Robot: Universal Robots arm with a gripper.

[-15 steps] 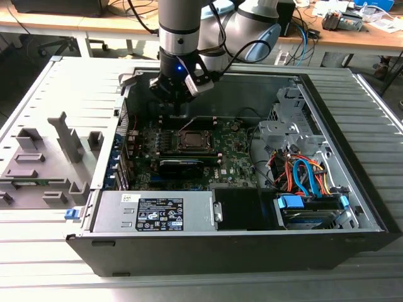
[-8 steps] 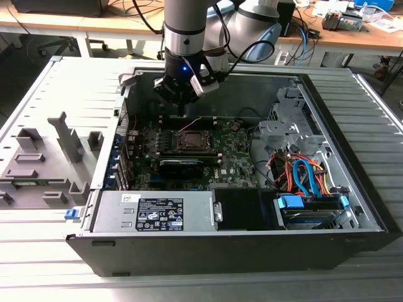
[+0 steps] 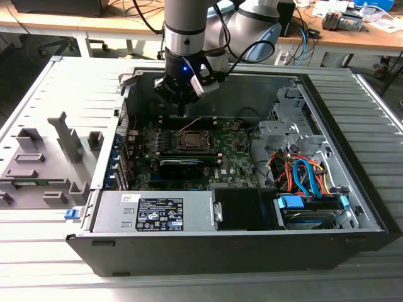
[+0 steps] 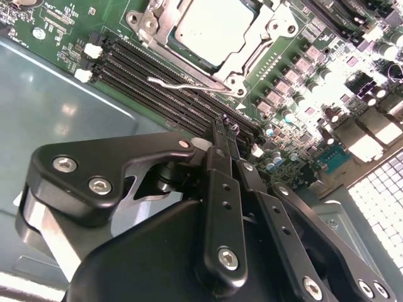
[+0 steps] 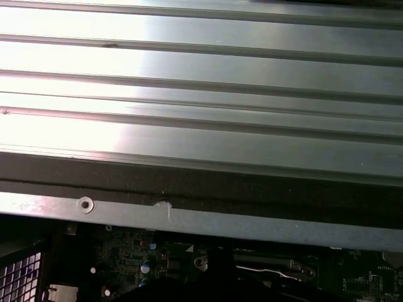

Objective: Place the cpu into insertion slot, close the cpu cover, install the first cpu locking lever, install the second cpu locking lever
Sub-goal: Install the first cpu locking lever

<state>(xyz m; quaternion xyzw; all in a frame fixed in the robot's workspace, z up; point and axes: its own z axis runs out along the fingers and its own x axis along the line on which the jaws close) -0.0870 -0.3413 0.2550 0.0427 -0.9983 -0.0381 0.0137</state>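
Observation:
The cpu (image 4: 211, 28) shows its silvery top inside the insertion slot (image 3: 191, 139) on the green board. The cpu cover (image 4: 160, 38) lies flat around it as a metal frame. A thin silvery locking lever (image 4: 173, 82) sticks out beside the socket, over the memory slots; it also appears in the first wrist view as the lever (image 5: 271, 272). My gripper (image 4: 227, 126) hangs above the board just behind the socket, near the case's back wall. Its black fingers (image 4: 219, 135) are pressed together with nothing between them. In the exterior view the gripper (image 3: 181, 110) points straight down.
The open computer case rim (image 5: 189, 220) surrounds the board. Long black memory slots (image 4: 145, 72) run beside the socket, and a black block (image 3: 181, 165) lies in front of it. A power supply (image 3: 157, 214) and a drive cage with cables (image 3: 302, 176) fill the front. Grey fixtures (image 3: 44, 163) stand at the exterior view's left.

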